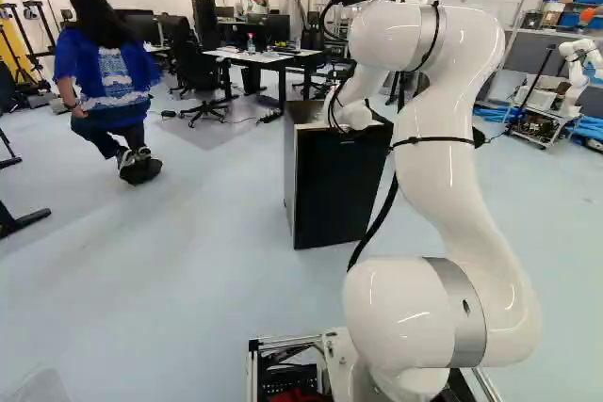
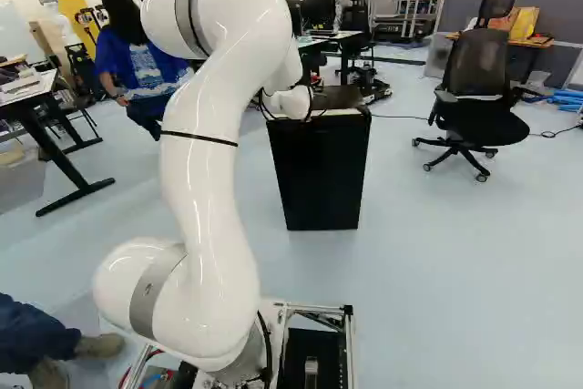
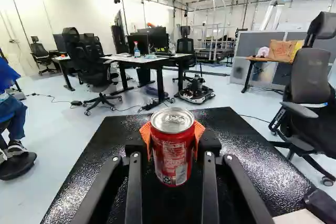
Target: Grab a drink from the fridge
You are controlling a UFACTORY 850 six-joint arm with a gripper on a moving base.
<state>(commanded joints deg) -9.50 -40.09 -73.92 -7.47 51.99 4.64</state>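
The claw (image 3: 173, 141) pinches a red soda can (image 3: 173, 153) between its orange pads, one against each side. The can is upright, its silver lid facing up, over the black top of the mini fridge (image 2: 319, 175), in from the far edge; whether its base touches that top, I cannot tell. Beyond the fridge, a spray bottle (image 3: 137, 50) stands on a desk (image 3: 157, 61) with monitors (image 3: 152, 39). An office chair (image 2: 478, 79) is at the right of the right base view.
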